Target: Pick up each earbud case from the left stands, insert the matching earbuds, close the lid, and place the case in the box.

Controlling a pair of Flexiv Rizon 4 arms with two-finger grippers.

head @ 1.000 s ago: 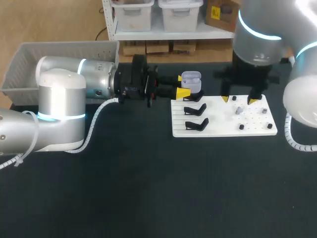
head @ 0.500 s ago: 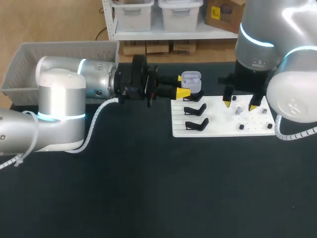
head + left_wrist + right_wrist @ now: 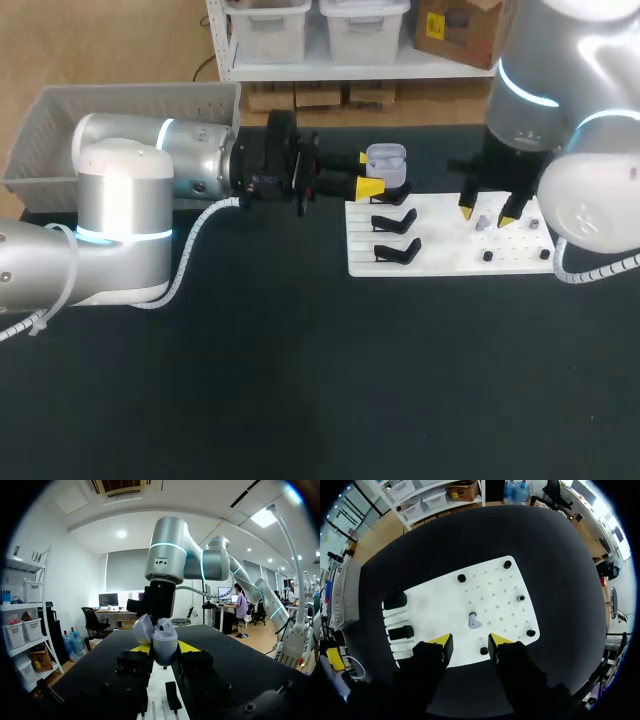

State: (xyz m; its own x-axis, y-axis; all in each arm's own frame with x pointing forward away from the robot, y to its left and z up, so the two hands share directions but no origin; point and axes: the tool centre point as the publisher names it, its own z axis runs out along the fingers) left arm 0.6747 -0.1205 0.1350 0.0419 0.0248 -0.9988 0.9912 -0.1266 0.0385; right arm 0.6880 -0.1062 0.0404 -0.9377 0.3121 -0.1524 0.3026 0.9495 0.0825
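Since a second ago my right gripper has come down toward the white perforated board and slid slightly toward 3 o'clock. My left arm and its load have not shifted.

Head view: the right fingers stand apart, one on either side of a small lilac earbud lying on the board's 3 o'clock half. My left gripper lies level just past the board's 11 o'clock corner, clamped on the pale lilac earbud case, whose lid is open. Three black stands sit on the board's 9 o'clock side. The grey slatted plastic box is well apart, at the table's 10 o'clock.

Left wrist view: both yellow tips of my left gripper press the earbud case from either side, and the board runs beneath it.

Right wrist view: my right gripper is moderately spread and holds nothing. The earbud lies at its 12 o'clock, just ahead of the tips, on the board among black pegs.
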